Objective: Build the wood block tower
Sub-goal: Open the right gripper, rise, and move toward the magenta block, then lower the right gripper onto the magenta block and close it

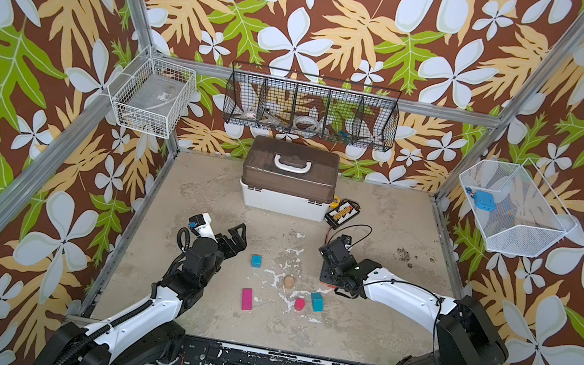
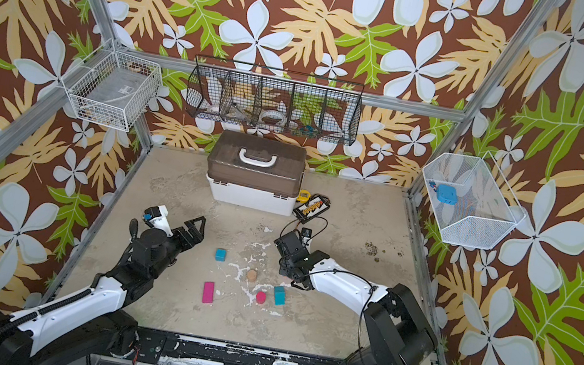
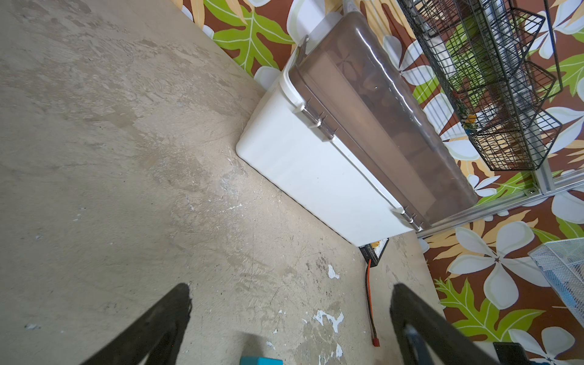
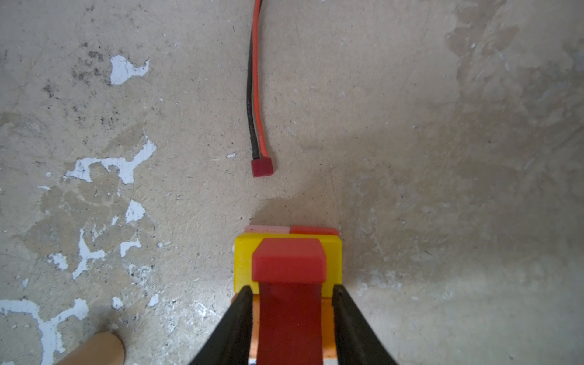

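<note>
**Red block atop tower, fingers just clear of it**

Desk [image 1: 205,304]: worn, patchy surface. White box [image 1: 281,200] sits at the back edge, out of play.

Right arm [image 1: 401,292]: comes in from the front right corner, forearm low, wrist bent down over the tower [image 4: 333,259], which stands just right of the desk's middle.

Left arm [image 1: 159,302]: near the left edge. Left end effector [image 1: 239,239] is spread wide and empty.

Tower, wrist view: orange, pink and red-orange pieces show under a yellow block [image 4: 243,262], with the red block [image 4: 289,259] on top, roughly centred.

Right end effector [image 4: 292,289]: fingers flank the red block, with a thin strip of yellow and orange visible on each side. It reads as slightly apart, not clamped.

Judgement: the step in hand is letting go. Widen both fingers evenly, then lift straight up. Any sideways drag would likely shove the narrow red block off the yellow.

Loose, between tower and left arm: magenta bar [image 1: 247,299], teal block [image 1: 317,301], teal cube [image 1: 256,260], red cylinder [image 1: 299,304], tan cylinder [image 1: 290,282].
</note>
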Controlling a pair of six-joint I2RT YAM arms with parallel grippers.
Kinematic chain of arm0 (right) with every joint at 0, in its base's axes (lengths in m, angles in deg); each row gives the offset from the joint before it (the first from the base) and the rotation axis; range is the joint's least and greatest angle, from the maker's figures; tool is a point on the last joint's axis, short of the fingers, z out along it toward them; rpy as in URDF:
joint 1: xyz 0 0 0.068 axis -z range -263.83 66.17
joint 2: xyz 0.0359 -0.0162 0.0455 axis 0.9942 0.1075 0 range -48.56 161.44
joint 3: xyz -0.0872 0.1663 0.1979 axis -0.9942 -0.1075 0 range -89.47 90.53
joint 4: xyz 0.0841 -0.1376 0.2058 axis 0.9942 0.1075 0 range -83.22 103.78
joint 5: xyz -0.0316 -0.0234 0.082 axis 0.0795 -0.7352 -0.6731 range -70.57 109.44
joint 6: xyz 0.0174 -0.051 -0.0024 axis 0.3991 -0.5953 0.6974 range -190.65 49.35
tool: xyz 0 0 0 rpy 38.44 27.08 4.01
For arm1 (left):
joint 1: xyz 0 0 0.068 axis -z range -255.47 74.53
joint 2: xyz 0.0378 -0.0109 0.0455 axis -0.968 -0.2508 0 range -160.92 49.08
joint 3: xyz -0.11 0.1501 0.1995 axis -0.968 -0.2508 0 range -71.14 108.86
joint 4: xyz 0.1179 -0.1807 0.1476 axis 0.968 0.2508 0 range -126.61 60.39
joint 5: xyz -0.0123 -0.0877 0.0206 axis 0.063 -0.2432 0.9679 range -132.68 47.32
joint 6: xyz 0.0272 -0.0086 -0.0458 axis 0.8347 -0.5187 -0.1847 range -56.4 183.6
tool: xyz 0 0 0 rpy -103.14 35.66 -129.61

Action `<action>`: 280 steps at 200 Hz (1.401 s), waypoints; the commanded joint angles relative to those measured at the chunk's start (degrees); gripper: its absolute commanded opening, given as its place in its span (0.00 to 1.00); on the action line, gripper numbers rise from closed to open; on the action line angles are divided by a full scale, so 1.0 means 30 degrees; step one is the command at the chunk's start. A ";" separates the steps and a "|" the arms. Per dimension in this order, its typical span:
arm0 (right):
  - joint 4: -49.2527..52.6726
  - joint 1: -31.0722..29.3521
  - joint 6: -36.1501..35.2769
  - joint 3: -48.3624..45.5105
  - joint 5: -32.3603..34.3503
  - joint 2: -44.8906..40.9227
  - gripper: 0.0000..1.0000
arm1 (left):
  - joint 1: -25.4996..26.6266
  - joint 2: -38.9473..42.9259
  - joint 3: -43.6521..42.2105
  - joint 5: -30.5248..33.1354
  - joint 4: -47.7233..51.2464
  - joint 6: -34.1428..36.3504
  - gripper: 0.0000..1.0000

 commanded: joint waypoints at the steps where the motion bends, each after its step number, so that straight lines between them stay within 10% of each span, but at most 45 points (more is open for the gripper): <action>1: 0.0339 -0.0007 -0.0064 0.0167 0.0282 -0.0816 0.47 | -0.0032 -0.0043 0.0148 0.0005 -0.0357 -0.0211 1.00; 87: -0.2483 -0.5883 -0.3450 0.0903 -0.0843 -0.3068 0.75 | -0.0030 -0.0256 0.0236 0.2069 0.0781 -0.0899 1.00; 157: -0.1285 -0.8511 -0.1494 0.5410 -0.2173 0.4394 0.74 | -0.0040 0.1398 0.0143 1.0221 0.7908 -0.8854 1.00; 280: 0.0841 -0.9970 -0.1100 0.9405 -0.2250 0.9895 0.61 | -0.0041 0.1249 0.0726 1.0839 0.9892 -1.0820 1.00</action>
